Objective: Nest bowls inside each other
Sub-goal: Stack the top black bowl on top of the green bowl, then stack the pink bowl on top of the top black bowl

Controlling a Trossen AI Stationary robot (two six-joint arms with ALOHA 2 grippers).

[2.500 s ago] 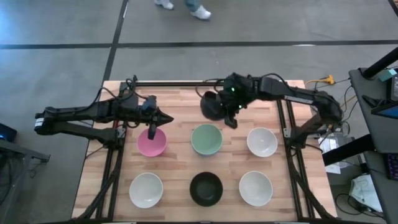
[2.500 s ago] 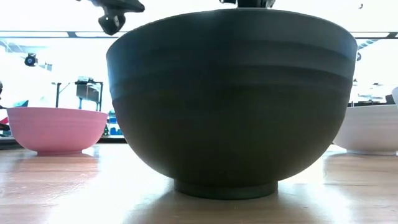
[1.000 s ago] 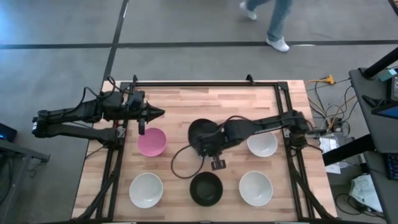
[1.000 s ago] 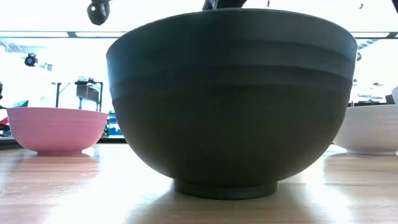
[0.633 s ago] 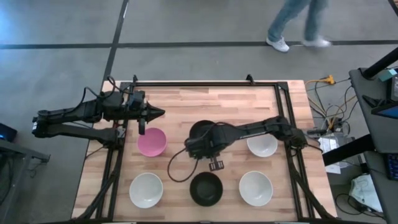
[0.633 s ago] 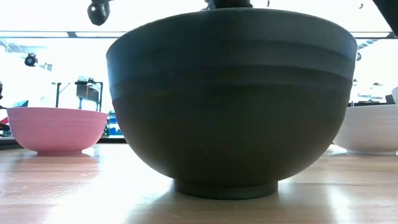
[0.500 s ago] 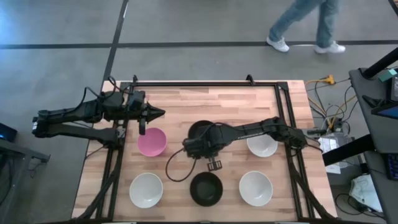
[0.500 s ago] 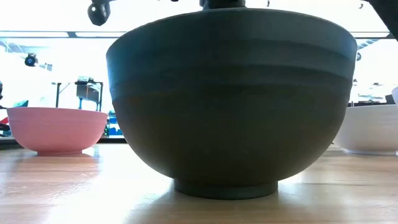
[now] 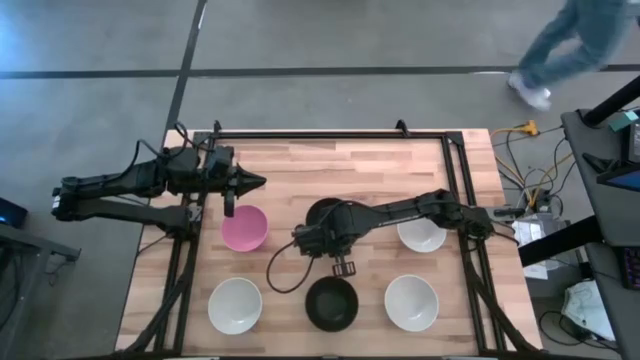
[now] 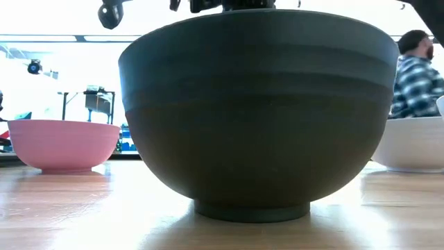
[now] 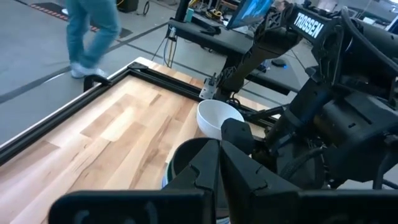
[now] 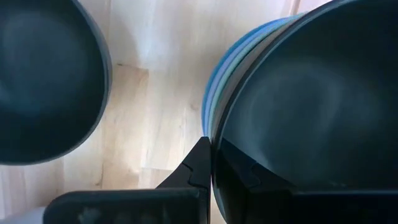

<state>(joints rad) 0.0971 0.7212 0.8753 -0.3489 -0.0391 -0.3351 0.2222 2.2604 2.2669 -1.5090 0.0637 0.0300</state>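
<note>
A black bowl (image 9: pixel 325 212) sits on top of a stack at the table's middle. The blue and pale green rims (image 12: pixel 210 93) of the bowls under it show in the right wrist view. My right gripper (image 9: pixel 322 238) stands over that stack's near side, shut on the black bowl (image 12: pixel 311 93). My left gripper (image 9: pixel 248 182) is shut and empty, up above the pink bowl (image 9: pixel 243 228). A second black bowl (image 9: pixel 331 302) stands on its foot at the near middle, and fills the low view (image 10: pixel 257 111). My right gripper pinches the top black bowl's rim (image 12: pixel 212 134) on the bowl's near side, one finger (image 12: pixel 198 163) outside the wall and the other inside. The fingers come from above, pointing down. The bowl sits upright, nested in the stack.
Three white bowls stand on the table: near left (image 9: pixel 235 305), near right (image 9: pixel 411 302) and right of the stack (image 9: pixel 422 234). A cable loops off the right arm (image 9: pixel 280 270). Bare wood lies along the far edge. A person walks on the floor beyond (image 9: pixel 570 45).
My right gripper has moved down and toward the table's near side, carrying the black bowl onto the stack. My left arm has risen a little. A person has walked to the right past the table's far side.
</note>
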